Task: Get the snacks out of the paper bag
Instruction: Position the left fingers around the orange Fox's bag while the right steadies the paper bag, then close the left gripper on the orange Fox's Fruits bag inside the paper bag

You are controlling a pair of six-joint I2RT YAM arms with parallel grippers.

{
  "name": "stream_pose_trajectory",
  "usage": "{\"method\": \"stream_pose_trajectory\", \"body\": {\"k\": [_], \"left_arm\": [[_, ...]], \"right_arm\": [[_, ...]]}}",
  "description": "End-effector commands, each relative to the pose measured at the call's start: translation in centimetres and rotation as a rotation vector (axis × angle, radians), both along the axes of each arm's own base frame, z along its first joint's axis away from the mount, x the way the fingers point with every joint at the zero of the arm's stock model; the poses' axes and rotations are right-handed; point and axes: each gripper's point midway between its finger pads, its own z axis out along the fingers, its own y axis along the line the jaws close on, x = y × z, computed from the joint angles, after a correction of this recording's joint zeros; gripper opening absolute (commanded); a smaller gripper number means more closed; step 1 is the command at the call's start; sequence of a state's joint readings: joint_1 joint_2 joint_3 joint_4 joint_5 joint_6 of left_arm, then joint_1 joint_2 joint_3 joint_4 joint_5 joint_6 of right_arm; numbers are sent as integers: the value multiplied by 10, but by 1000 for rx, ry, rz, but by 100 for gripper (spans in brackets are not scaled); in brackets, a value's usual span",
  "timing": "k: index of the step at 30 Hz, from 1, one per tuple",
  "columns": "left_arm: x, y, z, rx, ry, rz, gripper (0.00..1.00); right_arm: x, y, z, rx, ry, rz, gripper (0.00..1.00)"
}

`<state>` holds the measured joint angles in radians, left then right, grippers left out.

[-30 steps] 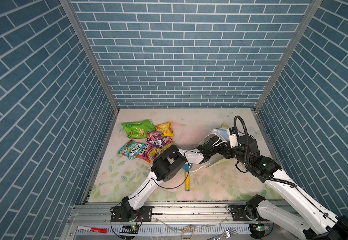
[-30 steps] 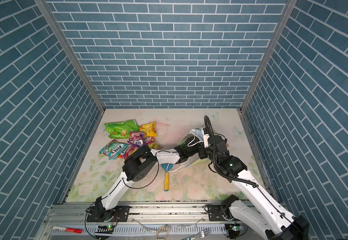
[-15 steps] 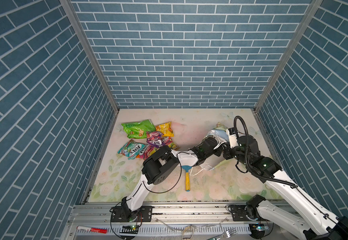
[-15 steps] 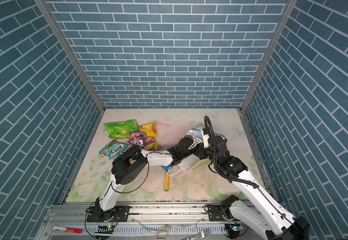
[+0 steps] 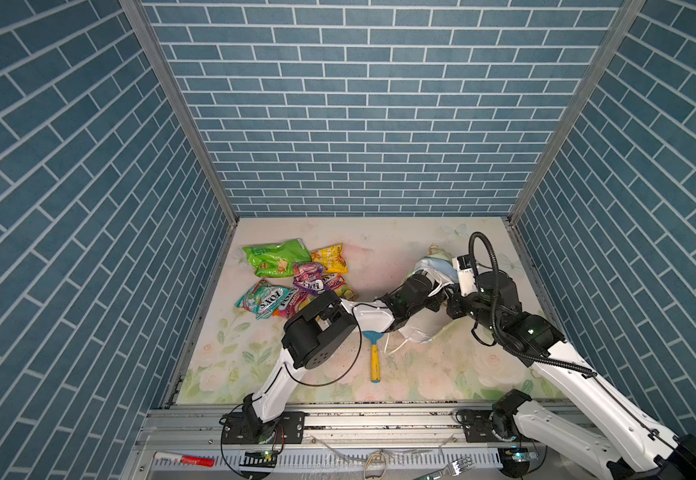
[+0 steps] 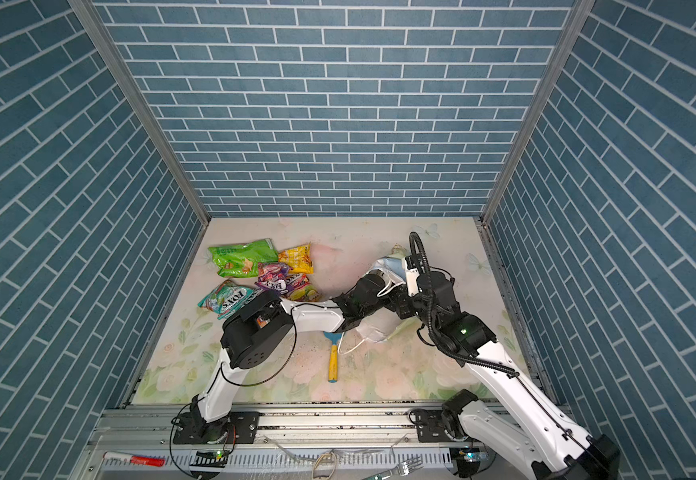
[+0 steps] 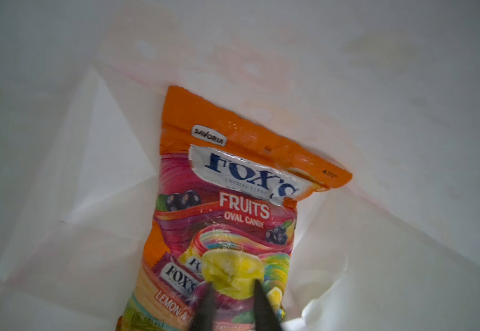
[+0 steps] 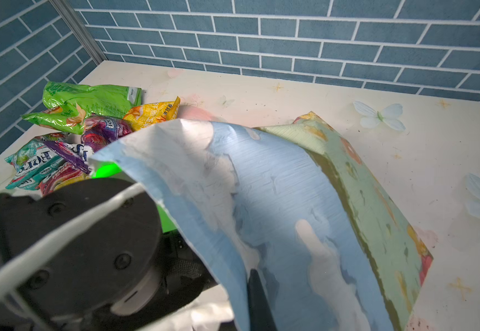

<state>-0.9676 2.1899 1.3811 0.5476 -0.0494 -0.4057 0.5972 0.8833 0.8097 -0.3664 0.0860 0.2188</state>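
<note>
The paper bag (image 5: pixel 435 266) lies on its side at the right of the table, sky-blue outside (image 8: pixel 276 186), white inside (image 7: pixel 89 160). My left gripper (image 7: pixel 233 283) is deep inside it and hidden in both top views. Its jaws stand open over the lower end of an orange-red fruit-candy packet (image 7: pixel 227 206) lying in the bag. My right gripper (image 8: pixel 250 275) is shut on the bag's upper edge and holds the mouth up. One of its fingers shows against the bag's blue outside. Other snacks (image 5: pixel 292 278) lie heaped at the back left (image 6: pixel 259 274): green, yellow, purple, teal.
A toy rake (image 5: pixel 374 353) with a blue head and yellow handle lies in front of the bag's mouth, under my left forearm (image 6: pixel 313 318). The bag's cord handle (image 5: pixel 396 343) trails beside it. Brick walls close in three sides. A red marker (image 5: pixel 184 459) and a fork (image 5: pixel 458 465) lie on the front rail.
My left arm has drawn back a little, and its elbow has pulled back to the left. The right arm and the bag have barely moved.
</note>
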Motion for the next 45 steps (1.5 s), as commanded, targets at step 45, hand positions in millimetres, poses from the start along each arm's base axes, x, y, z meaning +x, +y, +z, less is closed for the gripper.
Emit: {"method": "stream_pose_trajectory", "body": {"k": [45], "left_arm": [[-11,-74,-46,21,-72,-144,98]], "right_arm": [[14,27,20,-124,-5,171,0]]}}
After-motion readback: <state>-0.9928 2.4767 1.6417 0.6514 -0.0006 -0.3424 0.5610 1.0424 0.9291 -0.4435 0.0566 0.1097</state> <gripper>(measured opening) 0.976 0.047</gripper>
